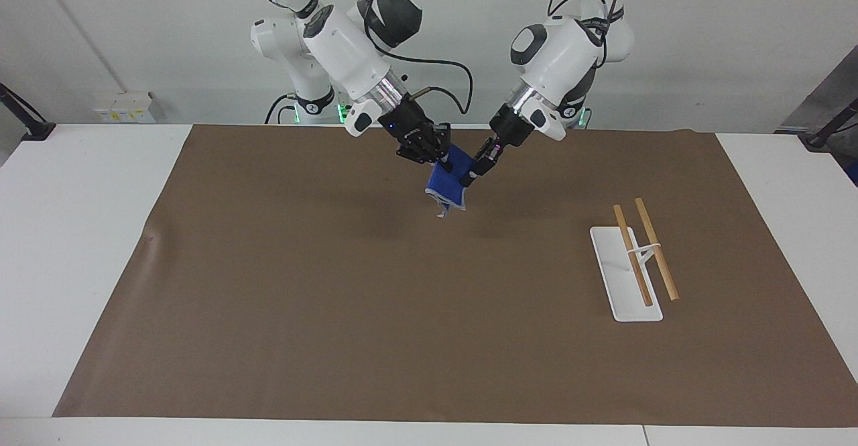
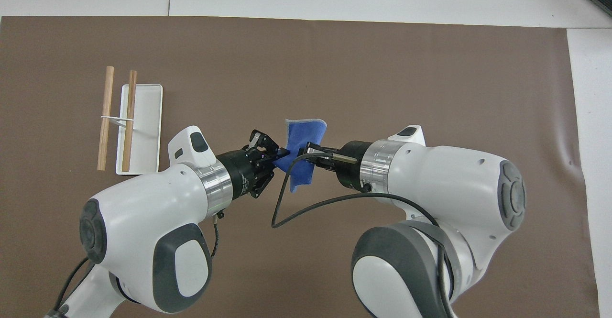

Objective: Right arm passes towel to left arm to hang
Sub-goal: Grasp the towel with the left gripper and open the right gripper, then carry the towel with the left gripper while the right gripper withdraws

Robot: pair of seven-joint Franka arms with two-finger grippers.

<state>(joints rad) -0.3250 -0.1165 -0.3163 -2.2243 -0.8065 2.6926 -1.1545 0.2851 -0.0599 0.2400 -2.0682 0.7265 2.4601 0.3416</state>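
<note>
The blue towel point(image 1: 446, 186) hangs in the air over the brown mat, held between both grippers. It also shows in the overhead view point(image 2: 306, 131). My right gripper point(image 1: 442, 159), with the black cable at its wrist, is shut on the towel's upper part; in the overhead view point(image 2: 310, 151) it comes in from the right arm's end of the table. My left gripper point(image 1: 468, 179) is shut on the towel's edge toward the left arm's end, as the overhead view point(image 2: 282, 153) also shows. A loose thread dangles from the towel's lower corner.
The white rack point(image 1: 623, 285) with two wooden rods point(image 1: 657, 248) stands on the brown mat point(image 1: 335, 298) toward the left arm's end. It also shows in the overhead view point(image 2: 146, 117). A black cable point(image 2: 287, 213) loops from the right wrist.
</note>
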